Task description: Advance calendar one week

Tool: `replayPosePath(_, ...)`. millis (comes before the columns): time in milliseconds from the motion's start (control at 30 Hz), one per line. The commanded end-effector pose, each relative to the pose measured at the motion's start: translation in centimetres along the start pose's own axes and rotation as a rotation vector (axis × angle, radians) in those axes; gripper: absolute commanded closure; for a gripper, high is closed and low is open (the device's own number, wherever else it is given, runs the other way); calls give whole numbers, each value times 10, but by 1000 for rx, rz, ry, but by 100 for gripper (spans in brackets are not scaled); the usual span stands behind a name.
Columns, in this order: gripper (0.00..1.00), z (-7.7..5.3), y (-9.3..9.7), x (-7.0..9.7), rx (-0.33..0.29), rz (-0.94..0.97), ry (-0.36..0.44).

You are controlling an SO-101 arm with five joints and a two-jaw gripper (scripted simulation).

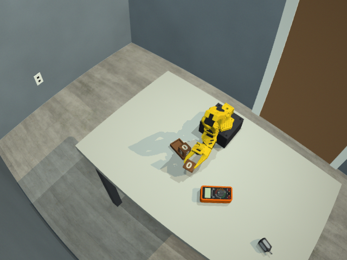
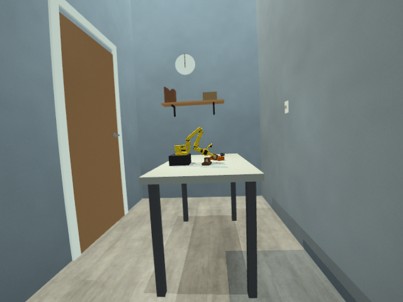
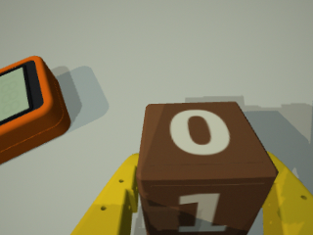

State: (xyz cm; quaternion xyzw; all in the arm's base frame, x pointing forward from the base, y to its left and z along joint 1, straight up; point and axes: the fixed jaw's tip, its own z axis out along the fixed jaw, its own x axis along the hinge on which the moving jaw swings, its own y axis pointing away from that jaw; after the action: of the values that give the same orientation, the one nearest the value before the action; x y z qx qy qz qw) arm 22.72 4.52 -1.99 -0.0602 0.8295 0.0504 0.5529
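My yellow gripper (image 1: 193,164) is shut on a brown digit cube (image 1: 189,165) and holds it just outside the tray, toward the table's front. In the wrist view this cube (image 3: 205,171) sits between my yellow fingers, with a 0 on its upper face and a 1 on the face toward the camera. The brown calendar tray (image 1: 177,146) lies on the table near my arm's base. The second cube (image 1: 184,149) sits in the tray's near end with a 0 on top. The tray's other slot is empty. The tray also shows small in the exterior view (image 2: 206,161).
An orange multimeter (image 1: 216,194) lies on the table in front of the held cube; it also shows in the wrist view (image 3: 22,108). A small dark clip-like object (image 1: 265,245) lies near the table's front right edge. My black base block (image 1: 228,128) stands behind the tray.
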Motion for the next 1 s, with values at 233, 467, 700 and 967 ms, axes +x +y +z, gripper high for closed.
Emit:
replayPosePath(233, 100, 3, -2, 5, 8, -4, 1)
replayPosePath(467, 100, 3, -2, 7, 8, -3, 5)
replayPosePath(700, 100, 4, -2, 9, 9, -3, 9)
replayPosePath(967, 100, 5, -2, 12, 9, -3, 14)
